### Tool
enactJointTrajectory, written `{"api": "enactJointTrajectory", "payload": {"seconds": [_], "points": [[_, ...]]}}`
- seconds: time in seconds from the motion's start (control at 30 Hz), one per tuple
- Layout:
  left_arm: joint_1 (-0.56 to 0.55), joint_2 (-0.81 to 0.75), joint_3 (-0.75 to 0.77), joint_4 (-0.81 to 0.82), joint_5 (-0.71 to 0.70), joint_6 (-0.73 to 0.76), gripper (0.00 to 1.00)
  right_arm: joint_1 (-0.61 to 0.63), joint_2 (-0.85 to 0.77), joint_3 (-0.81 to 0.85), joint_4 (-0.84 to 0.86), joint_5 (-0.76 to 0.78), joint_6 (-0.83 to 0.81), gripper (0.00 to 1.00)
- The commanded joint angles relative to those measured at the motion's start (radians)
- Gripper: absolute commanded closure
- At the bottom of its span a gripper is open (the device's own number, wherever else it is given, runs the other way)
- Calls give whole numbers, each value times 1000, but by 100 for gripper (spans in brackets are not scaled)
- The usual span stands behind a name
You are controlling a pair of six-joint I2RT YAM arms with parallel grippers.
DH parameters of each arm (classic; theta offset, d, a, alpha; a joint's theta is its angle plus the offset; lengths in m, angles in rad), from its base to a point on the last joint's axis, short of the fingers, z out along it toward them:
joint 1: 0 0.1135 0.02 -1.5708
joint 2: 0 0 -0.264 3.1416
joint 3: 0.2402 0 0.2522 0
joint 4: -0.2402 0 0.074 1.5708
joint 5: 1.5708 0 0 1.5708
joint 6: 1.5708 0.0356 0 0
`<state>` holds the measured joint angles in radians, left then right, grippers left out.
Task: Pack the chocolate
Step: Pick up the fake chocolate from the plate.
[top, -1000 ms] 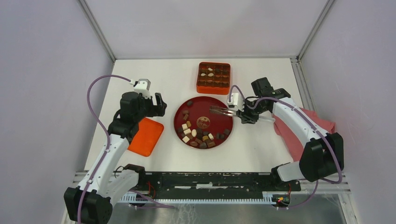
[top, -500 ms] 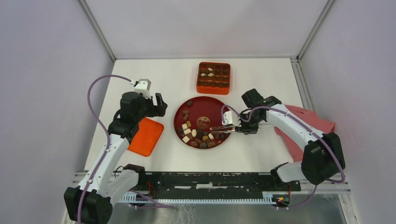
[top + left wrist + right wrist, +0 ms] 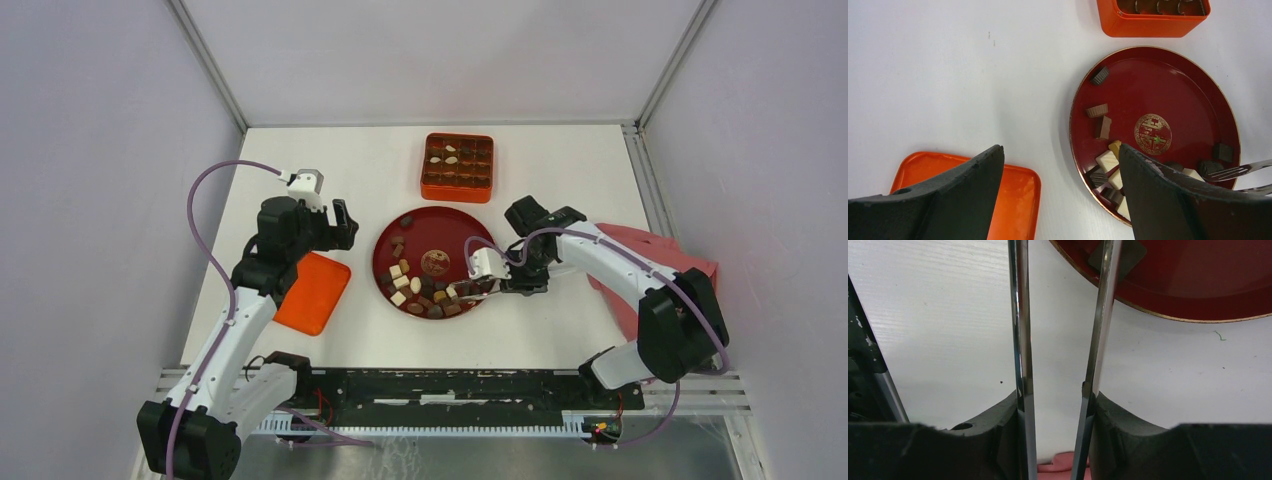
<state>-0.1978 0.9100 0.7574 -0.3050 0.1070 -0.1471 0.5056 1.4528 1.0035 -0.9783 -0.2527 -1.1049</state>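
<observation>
Several chocolate pieces (image 3: pixel 425 290), dark, tan and cream, lie on the red plate (image 3: pixel 455 235), mostly along its near edge. They also show in the left wrist view (image 3: pixel 1107 161). The orange gridded box (image 3: pixel 457 192) behind the plate holds some pieces. My right gripper (image 3: pixel 505 282) is shut on metal tongs (image 3: pixel 1020 340), whose arms stand apart. The tong tips (image 3: pixel 462 292) reach over the plate's near right edge among the pieces. A dark piece (image 3: pixel 1128 255) lies by the right tong arm. My left gripper (image 3: pixel 343 225) is open and empty, left of the plate.
An orange lid (image 3: pixel 313 292) lies flat at the left, under my left arm. A pink cloth (image 3: pixel 650 270) lies at the right under my right arm. Side walls close in the table.
My right arm has swung the tongs from the plate's right side down to its near right edge, over the pieces. The left arm has not moved.
</observation>
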Motion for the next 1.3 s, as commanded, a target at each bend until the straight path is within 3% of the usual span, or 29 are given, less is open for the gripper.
{"api": "enactJointTrajectory", "payload": {"seconds": [0.0, 1.27], "points": [[5, -9, -1, 22, 6, 55, 10, 7, 16, 33, -4, 23, 0, 54], [4, -16, -1, 21, 7, 55, 11, 41, 124, 97, 25, 50, 36, 57]]}}
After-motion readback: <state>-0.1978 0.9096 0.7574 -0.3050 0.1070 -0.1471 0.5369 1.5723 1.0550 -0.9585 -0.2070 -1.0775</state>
